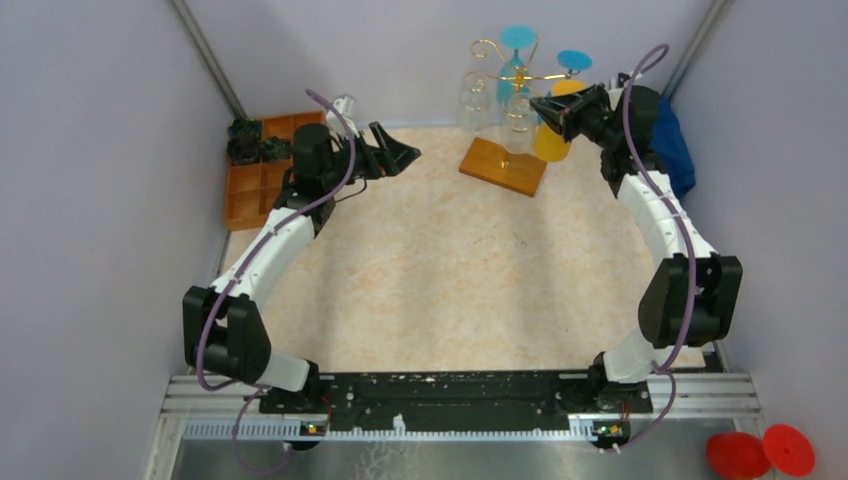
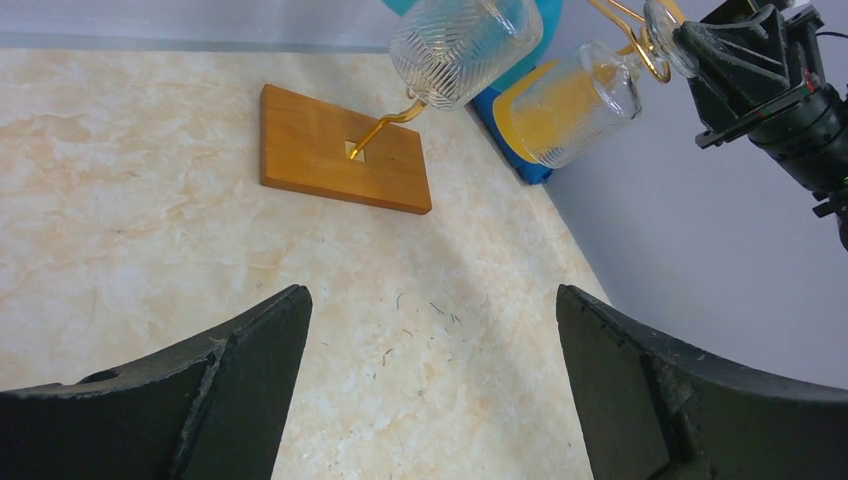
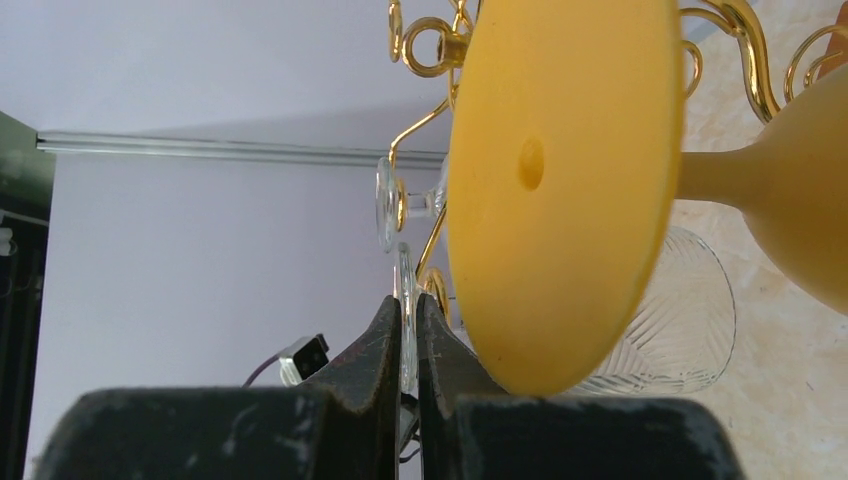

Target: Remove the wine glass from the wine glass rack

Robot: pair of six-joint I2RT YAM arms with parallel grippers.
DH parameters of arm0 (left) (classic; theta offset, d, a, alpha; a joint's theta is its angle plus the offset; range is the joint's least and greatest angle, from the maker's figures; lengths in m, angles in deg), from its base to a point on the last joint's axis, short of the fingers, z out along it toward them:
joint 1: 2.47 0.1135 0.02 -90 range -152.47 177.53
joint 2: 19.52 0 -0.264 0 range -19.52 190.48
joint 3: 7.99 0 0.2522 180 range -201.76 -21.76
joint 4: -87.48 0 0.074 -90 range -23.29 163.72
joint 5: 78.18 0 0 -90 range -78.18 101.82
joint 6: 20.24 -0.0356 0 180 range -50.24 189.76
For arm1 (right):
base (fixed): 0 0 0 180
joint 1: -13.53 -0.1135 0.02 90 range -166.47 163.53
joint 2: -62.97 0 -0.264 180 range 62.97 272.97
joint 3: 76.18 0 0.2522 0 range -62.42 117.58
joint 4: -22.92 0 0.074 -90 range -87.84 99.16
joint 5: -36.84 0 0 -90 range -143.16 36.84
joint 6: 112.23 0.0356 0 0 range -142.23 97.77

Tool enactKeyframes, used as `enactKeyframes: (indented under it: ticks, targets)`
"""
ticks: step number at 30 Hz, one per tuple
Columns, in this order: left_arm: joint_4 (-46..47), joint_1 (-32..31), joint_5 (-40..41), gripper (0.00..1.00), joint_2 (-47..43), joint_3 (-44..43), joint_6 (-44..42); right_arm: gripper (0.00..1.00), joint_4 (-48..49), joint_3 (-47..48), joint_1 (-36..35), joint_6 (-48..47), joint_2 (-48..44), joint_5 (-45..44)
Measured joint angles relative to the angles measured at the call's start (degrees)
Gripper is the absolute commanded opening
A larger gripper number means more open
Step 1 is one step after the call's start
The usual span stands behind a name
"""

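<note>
Far back on the worktop, right of centre, stands the wine glass rack. Its flat wooden base lies on the marbled surface, and its gold wire arms curl out above. Several glasses hang from it bowl down: clear ribbed ones, two with blue feet and a yellow one.

The right pincer is up at the near right side of the rack. In the right wrist view the right pincer has its jaws pressed together on the thin edge of a clear foot, seen edge-on. That foot belongs to a clear wine glass, whose stem sits at a curled gold arm. The yellow glass's round foot is just right of the grip and fills much of that view. From above, the wine glass hangs between the rack's post and the right pincer.

The left pincer hangs well left of the rack, above the worktop and holding nothing. In the left wrist view the left pincer has its jaws spread wide.

An orange compartmented tray sits at the far left. A blue cloth lies by the right wall.
</note>
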Motion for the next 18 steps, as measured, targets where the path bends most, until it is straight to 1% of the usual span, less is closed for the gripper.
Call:
enactKeyframes:
  ticks: [6, 12, 18]
  targets:
    - [0.0, 0.0, 0.0, 0.98, 0.3, -0.2, 0.0, 0.0, -4.3, 3.6, 0.0, -2.2, 0.0, -0.5]
    - [-0.1, 0.0, 0.0, 0.98, 0.5, -0.4, 0.0, 0.0, -5.4, 3.9, 0.0, -2.7, 0.0, -0.5]
    - [-0.1, 0.0, 0.0, 0.99, 0.7, -0.5, 0.0, 0.0, -4.4, 3.3, 0.0, -2.4, 0.0, 0.5]
